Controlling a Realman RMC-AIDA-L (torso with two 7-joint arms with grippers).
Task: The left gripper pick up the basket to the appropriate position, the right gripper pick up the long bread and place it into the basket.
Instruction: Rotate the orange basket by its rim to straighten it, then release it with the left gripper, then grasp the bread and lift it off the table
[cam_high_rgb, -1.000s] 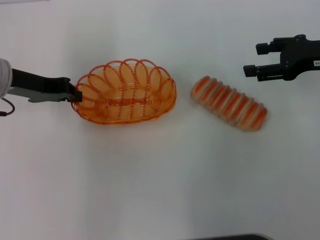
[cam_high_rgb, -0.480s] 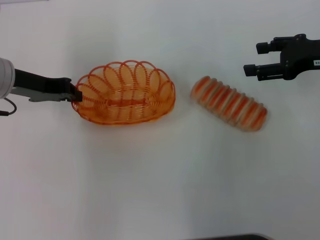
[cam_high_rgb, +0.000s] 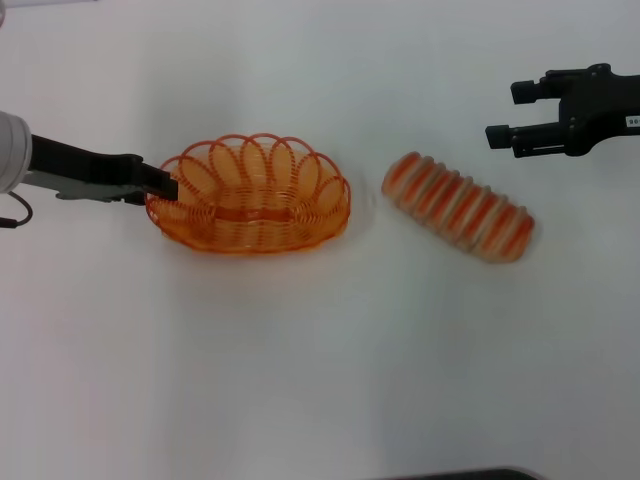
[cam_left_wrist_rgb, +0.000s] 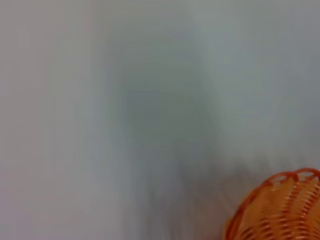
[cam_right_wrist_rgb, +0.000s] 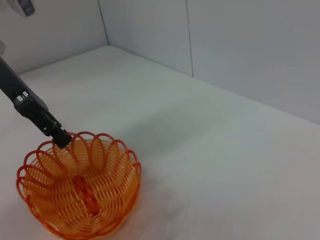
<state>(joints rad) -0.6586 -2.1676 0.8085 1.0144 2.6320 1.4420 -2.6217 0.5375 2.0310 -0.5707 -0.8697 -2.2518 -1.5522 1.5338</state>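
- Basket (cam_high_rgb: 250, 195) sits on the white table (cam_high_rgb: 320, 350), left of centre in our head view, its oval lying left to right.
- We see its looped rim and see-through sides in orange wire; nothing lies inside it.
- Our left gripper (cam_high_rgb: 160, 186) reaches in from the left and meets the basket at its left end, its tip at the rim loops there.
- From the right wrist view, the left gripper (cam_right_wrist_rgb: 56, 134) comes down at a slant onto the far rim of the basket (cam_right_wrist_rgb: 80, 190), with the tip among the loops.
- We cannot tell whether its fingers are apart or pinched on the wire; the tip shows only as one dark point.
- In the left wrist view, only a corner of the basket (cam_left_wrist_rgb: 280, 210) shows, against a blurred pale surface.
- Bread (cam_high_rgb: 458, 207) lies on the table to the right of the basket, apart from it, with a strip of bare table between them.
- It lies at a slant, its left end farther from us and its right end nearer; its orange-red stripes run crosswise.
- Our right gripper (cam_high_rgb: 505, 113) hangs at the far right, beyond the bread and clear of it.
- Its two fingers stand apart, pointing left, with nothing between them.
- A small white label shows on its body at the right edge.
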